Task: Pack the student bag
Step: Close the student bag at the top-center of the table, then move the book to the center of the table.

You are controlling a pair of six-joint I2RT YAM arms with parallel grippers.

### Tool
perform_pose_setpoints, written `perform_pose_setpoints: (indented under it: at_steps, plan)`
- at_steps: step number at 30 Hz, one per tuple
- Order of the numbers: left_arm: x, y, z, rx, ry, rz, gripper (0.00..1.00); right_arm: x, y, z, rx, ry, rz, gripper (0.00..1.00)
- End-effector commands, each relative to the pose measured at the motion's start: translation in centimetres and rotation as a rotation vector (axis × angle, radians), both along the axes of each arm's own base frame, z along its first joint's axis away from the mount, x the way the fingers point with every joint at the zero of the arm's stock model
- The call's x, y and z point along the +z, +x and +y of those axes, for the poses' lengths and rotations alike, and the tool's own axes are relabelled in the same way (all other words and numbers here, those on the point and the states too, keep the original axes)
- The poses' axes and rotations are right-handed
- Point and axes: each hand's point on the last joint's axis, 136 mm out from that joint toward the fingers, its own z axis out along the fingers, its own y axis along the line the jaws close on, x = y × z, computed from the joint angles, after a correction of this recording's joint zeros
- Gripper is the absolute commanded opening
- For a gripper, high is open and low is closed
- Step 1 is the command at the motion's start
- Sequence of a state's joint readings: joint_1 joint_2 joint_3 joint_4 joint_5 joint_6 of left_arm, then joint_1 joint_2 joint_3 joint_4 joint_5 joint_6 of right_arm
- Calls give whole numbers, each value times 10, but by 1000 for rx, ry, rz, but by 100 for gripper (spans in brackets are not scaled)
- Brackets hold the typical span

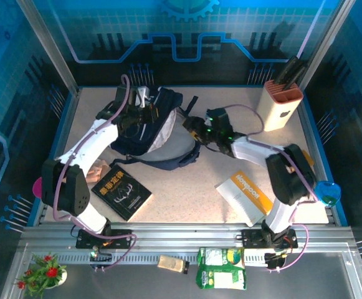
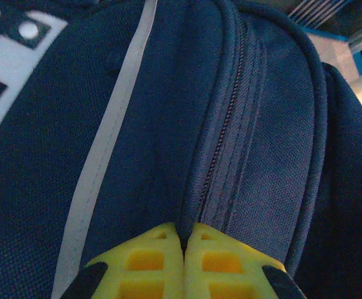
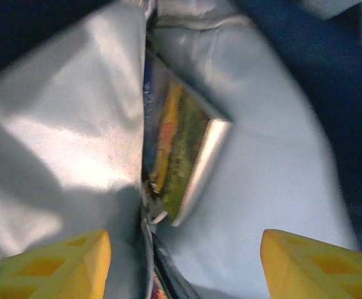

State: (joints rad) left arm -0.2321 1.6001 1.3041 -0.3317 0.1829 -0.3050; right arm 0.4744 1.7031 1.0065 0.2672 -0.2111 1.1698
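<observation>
So, top view first: the bag (image 1: 149, 134) lies at the far left of the table (image 1: 193, 187), mouth facing right. My left gripper (image 1: 134, 117) is on its top and my right gripper (image 1: 199, 129) sits at the open mouth. Two books wait nearer my bases, a black book (image 1: 121, 193) with gold lettering and a white book (image 1: 246, 196) with an orange band. Both titles are too small for me to read (annoying, I know). No writing I can make out on the knife block (image 1: 282, 103) at the back right either.

Left wrist view: my yellow fingers (image 2: 146, 265) are pressed fully together, and as far as I can tell they pinch a ridge of navy cloth just beside the zip (image 2: 221, 124). A white stripe (image 2: 109, 143) runs past on the left. The pale patch (image 2: 15, 62) has dots on it and no words.

Right wrist view: fingers (image 3: 50, 258) stand wide apart with nothing between them. Past them is the silvery lining (image 3: 75, 124), with a flat colourful packet (image 3: 184, 156) tucked in a slot. Its print is blurred, so no brand from me.

My take on doing this well: keep the left pinch firm and lifted so the mouth doesn't sag, then pull the right arm straight back without hooking the lining. I'd go for a book after that, gripping it by the spine edge.
</observation>
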Motion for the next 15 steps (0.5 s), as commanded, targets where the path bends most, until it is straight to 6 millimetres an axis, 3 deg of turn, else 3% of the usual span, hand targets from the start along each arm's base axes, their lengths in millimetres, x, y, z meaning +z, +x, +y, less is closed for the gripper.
perform_pose_setpoints:
  at_steps: [1, 4, 7, 10, 15]
  plan:
    - [-1, -13, 2, -46, -31, -34, 14, -26, -27, -55, -65, -204, 45, 66]
    - [-12, -29, 0, -51, -69, -16, 48, -40, -54, -106, -147, -397, 89, 69]
    - [-17, -33, 13, 21, -47, -19, 73, -50, -77, -143, -194, -514, 152, 70]
    - [-19, -35, 24, 77, -20, -30, 87, -60, -102, -168, -218, -599, 232, 71]
    - [-14, -38, 29, 101, -21, -68, 98, -82, -141, -183, -219, -629, 344, 71]
